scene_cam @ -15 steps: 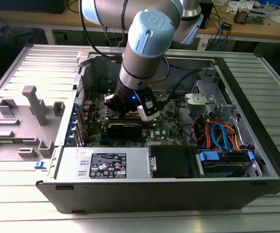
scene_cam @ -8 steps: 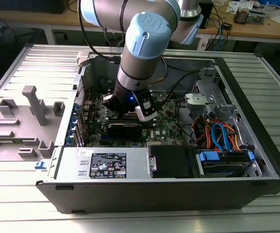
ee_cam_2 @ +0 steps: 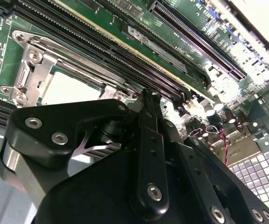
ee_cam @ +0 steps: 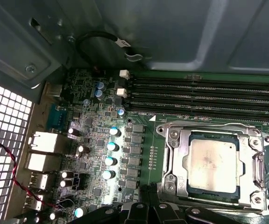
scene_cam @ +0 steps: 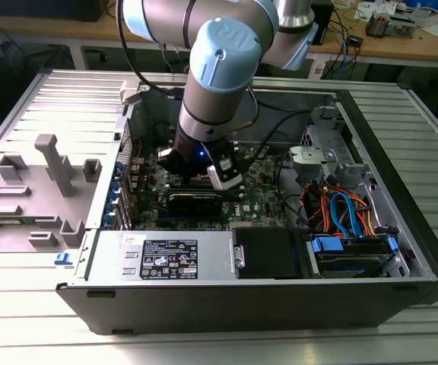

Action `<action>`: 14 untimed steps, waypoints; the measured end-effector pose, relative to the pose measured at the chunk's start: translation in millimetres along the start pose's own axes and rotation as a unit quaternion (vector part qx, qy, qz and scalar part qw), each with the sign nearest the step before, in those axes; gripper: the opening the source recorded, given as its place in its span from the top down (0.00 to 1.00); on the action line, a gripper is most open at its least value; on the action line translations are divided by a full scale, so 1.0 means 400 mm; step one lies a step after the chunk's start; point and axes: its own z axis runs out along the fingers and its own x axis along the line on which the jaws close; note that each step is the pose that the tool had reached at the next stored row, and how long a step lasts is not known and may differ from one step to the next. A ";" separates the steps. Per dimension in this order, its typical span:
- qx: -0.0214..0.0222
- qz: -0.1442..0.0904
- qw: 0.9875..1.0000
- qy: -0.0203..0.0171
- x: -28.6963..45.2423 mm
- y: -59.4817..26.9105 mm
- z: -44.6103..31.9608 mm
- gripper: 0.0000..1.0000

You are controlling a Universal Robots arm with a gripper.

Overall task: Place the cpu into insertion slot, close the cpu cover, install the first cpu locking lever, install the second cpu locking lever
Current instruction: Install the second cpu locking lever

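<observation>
An open computer case (scene_cam: pixel 401 251) lies on its side on a ribbed metal counter (scene_cam: pixel 424 152), its green circuit board (scene_cam: pixel 253 199) facing up. The arm (scene_cam: pixel 223 84) reaches down into the case, and the gripper (scene_cam: pixel 204 176) hangs low over the middle of the board.

In the first wrist view the cpu (ee_cam: pixel 215 164) sits flat in the insertion slot (ee_cam: pixel 191 185), its dull silver top showing through the square cut-out of the cpu cover (ee_cam: pixel 177 154). The cover lies down flat around the chip, framing it on all sides. Four long black memory slots (ee_cam: pixel 204 95) run parallel just beside the socket.

In the second wrist view the same cpu (ee_cam_2: pixel 71 88) and cpu cover (ee_cam_2: pixel 31 74) appear beyond the black body of the gripper (ee_cam_2: pixel 146 109), whose tip is near the cover's edge; contact cannot be judged. The fingers are clenched shut, and nothing is seen in their grasp.

A grey moulded fixture (scene_cam: pixel 48 163) stands on the counter towards the exterior view's left.
</observation>
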 end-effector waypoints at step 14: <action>0.002 -0.004 1.000 -0.017 0.004 0.005 0.010 0.89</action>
